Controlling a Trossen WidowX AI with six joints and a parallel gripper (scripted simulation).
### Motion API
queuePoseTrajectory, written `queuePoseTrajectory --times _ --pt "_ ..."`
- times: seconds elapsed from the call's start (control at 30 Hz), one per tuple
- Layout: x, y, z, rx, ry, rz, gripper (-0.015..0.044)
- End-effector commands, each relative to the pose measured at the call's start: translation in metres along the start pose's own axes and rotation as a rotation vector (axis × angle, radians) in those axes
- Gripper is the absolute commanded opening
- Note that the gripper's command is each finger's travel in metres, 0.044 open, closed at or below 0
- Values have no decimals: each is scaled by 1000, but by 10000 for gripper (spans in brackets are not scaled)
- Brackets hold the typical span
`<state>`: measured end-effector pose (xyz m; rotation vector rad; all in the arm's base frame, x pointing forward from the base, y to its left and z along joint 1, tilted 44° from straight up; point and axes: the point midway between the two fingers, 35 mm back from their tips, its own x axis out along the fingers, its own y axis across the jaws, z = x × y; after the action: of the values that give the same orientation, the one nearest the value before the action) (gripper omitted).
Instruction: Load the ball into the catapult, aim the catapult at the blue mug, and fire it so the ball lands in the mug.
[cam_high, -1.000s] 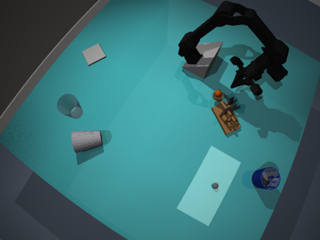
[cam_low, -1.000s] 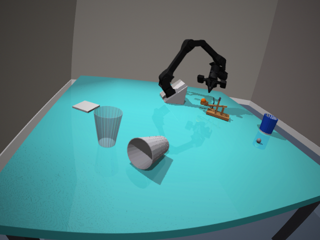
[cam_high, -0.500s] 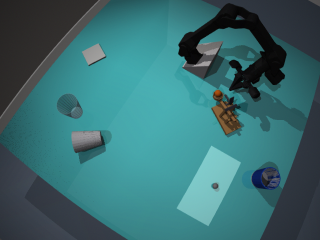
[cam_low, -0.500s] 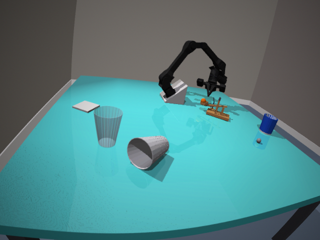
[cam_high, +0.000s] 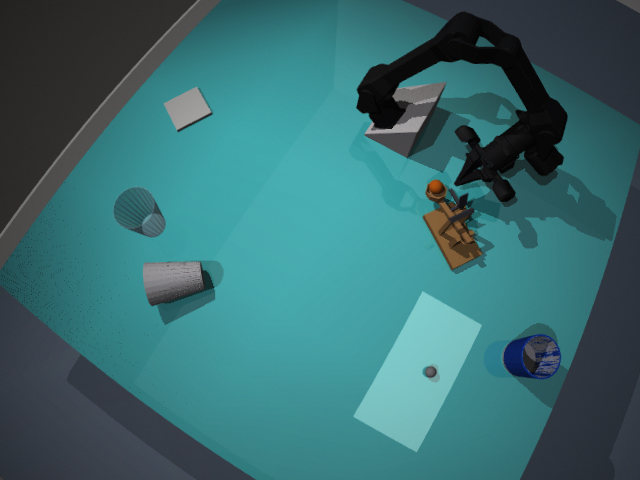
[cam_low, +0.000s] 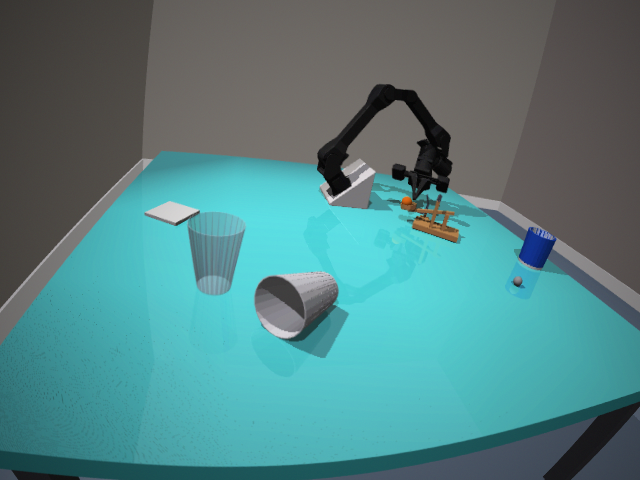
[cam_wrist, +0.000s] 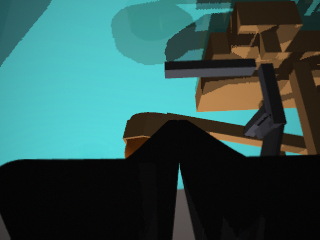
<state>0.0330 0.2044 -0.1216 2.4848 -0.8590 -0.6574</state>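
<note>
The orange ball (cam_high: 435, 186) (cam_low: 406, 200) sits in the cup at the end of the throwing arm of the wooden catapult (cam_high: 457, 258) (cam_low: 434, 229) (cam_wrist: 220, 95). In the wrist view only a sliver of orange shows beside the fingers. The blue mug (cam_high: 521, 357) (cam_low: 536, 249) stands upright near the right edge of the table, open at the top. My gripper (cam_high: 456, 182) (cam_low: 415, 197) (cam_wrist: 177, 129) is shut and empty. Its fingertips point down close to the cup end of the throwing arm. I cannot tell if they touch it.
A small grey ball (cam_high: 430, 371) (cam_low: 517, 281) lies near the mug. A grey ribbed cup (cam_high: 173, 282) (cam_low: 320, 297) lies on its side. A clear tumbler (cam_high: 136, 209) (cam_low: 214, 253) stands farther left, and a flat white tile (cam_high: 187, 108) (cam_low: 172, 212) lies behind it.
</note>
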Motion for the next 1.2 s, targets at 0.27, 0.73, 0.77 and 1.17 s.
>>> queuePoseTrajectory --times 0.27,0.73,0.77,1.17 --pt "17 3 14 -13 12 16 0" --pt "39 6 35 -20 19 23 0" --pt "39 6 35 -20 19 23 0" --pt "-90 6 -9 -78 -52 -135 0"
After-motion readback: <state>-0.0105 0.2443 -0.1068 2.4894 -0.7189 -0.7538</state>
